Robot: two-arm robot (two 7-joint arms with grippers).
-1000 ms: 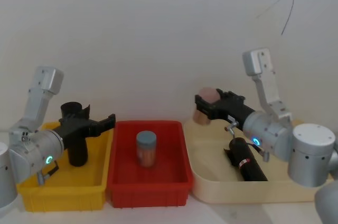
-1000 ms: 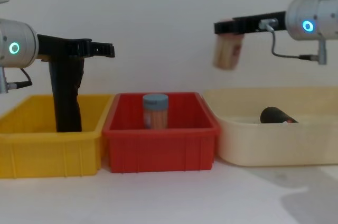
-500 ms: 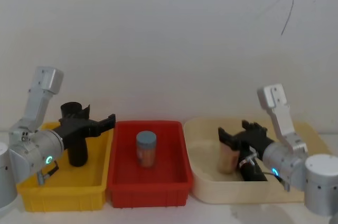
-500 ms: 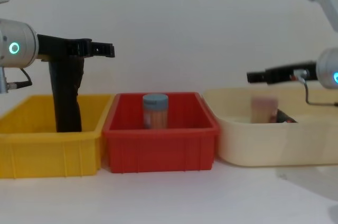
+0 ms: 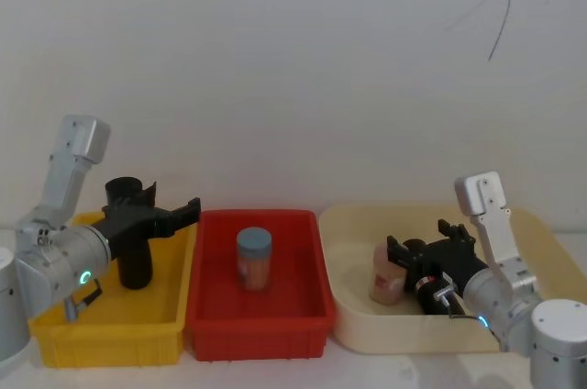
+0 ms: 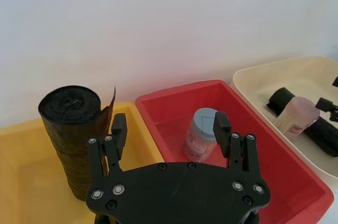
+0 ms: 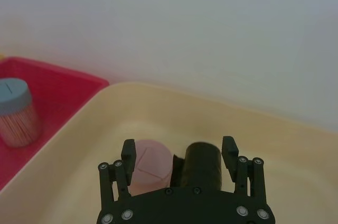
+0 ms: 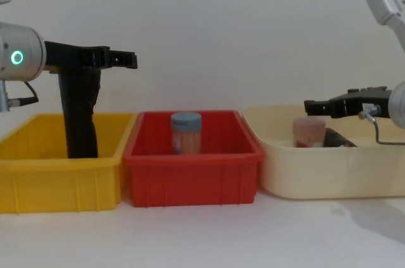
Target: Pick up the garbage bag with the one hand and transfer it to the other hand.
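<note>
The garbage bag [image 5: 438, 295], a black roll with a red-and-white band, lies in the cream tray [image 5: 353, 316]; its end [image 7: 203, 163] shows between my right gripper's fingers. My right gripper [image 5: 417, 244], on the blue-ringed arm, hangs low over the tray and is open [image 7: 179, 150], with its jaws spanning the roll's end and a pink bottle [image 7: 150, 167]. My left gripper [image 5: 188, 210], on the teal-ringed arm, stands open above the yellow bin [image 5: 110, 325], far from the bag. The chest view shows the bag's end [image 8: 338, 138] behind the tray wall.
A taller plain black roll [image 5: 131, 242] stands upright in the yellow bin beside the left gripper. A blue-lidded jar [image 5: 254, 259] stands in the red bin [image 5: 257, 329] in the middle. The pink bottle [image 5: 385, 274] stands in the cream tray left of the bag.
My right arm came down from above the tray with the pink bottle and set it beside the bag, and the gripper opened. The left arm has not moved.
</note>
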